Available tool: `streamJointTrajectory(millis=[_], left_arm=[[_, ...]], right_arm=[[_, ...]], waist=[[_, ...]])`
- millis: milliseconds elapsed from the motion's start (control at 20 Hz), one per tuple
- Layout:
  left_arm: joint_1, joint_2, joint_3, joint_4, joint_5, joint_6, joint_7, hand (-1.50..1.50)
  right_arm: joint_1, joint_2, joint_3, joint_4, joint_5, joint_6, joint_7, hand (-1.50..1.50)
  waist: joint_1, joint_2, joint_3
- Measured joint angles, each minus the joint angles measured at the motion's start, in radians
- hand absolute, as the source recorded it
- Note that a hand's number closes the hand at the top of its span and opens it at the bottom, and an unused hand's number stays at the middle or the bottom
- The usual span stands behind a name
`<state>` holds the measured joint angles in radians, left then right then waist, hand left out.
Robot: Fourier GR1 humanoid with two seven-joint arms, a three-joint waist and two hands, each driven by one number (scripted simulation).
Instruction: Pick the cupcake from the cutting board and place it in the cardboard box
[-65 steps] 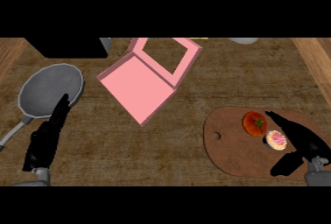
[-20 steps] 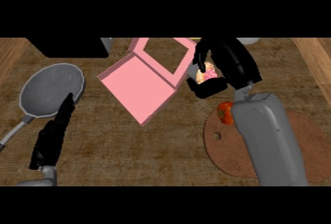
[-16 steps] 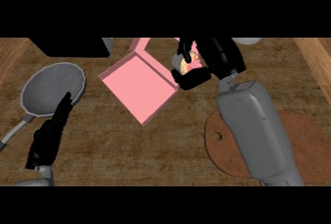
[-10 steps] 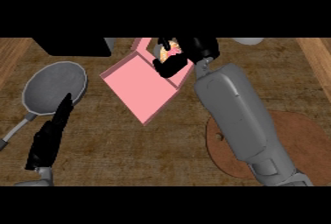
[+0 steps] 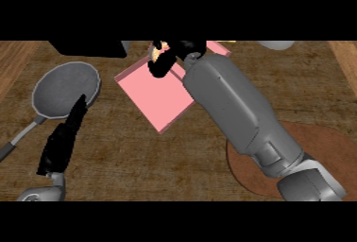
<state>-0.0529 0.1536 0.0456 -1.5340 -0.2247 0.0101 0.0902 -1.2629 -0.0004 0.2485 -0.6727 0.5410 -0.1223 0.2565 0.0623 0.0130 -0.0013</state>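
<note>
My right hand (image 5: 174, 51) is at the far end of the counter, above the back part of the pink cardboard box (image 5: 152, 94), with its fingers curled round the cupcake (image 5: 159, 49). Only a small yellow and pink bit of the cupcake shows between the fingers. My right forearm (image 5: 237, 113) stretches across the view and hides the box's right side. The round brown cutting board (image 5: 331, 151) lies at the lower right, partly under the arm. My left hand (image 5: 64, 139) rests at the left, fingers straight, holding nothing.
A grey frying pan (image 5: 66, 85) lies at the left, its handle running to the lower left beside my left hand. A black object (image 5: 87, 47) stands at the back left and a grey bowl (image 5: 276, 45) at the back right.
My right hand has carried the cupcake leftward and farther back, from beside the box's right edge to above its back part. The left hand has stayed still.
</note>
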Motion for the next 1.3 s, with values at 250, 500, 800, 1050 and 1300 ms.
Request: streamJointTrajectory(millis=[250,500,800,1050,1300], left_arm=[[-0.016,-0.005,-0.013,0.006,-0.009,-0.004,-0.001,0.00],[-0.048,-0.004,-0.018,0.007,-0.006,-0.016,0.008,0.00],[-0.067,-0.007,-0.025,0.026,-0.011,-0.019,0.007,0.00],[-0.051,-0.009,-0.026,0.027,-0.012,-0.018,-0.008,0.00],[-0.039,-0.011,-0.016,0.026,-0.015,-0.004,-0.006,0.00]], right_arm=[[-0.027,0.000,0.080,0.143,-0.080,-0.060,-0.002,-1.50],[-0.036,0.000,0.105,0.237,-0.162,-0.107,-0.009,-1.50],[-0.019,0.000,0.105,0.259,-0.268,-0.201,-0.074,-1.50],[-0.005,0.000,0.024,0.238,-0.375,-0.344,-0.153,-1.50],[0.004,0.000,-0.103,0.226,-0.497,-0.397,-0.272,-1.50]], waist=[[0.026,0.007,-0.001],[0.052,0.016,-0.001],[0.069,0.022,0.000],[0.063,0.020,0.001],[0.035,0.016,0.002]])
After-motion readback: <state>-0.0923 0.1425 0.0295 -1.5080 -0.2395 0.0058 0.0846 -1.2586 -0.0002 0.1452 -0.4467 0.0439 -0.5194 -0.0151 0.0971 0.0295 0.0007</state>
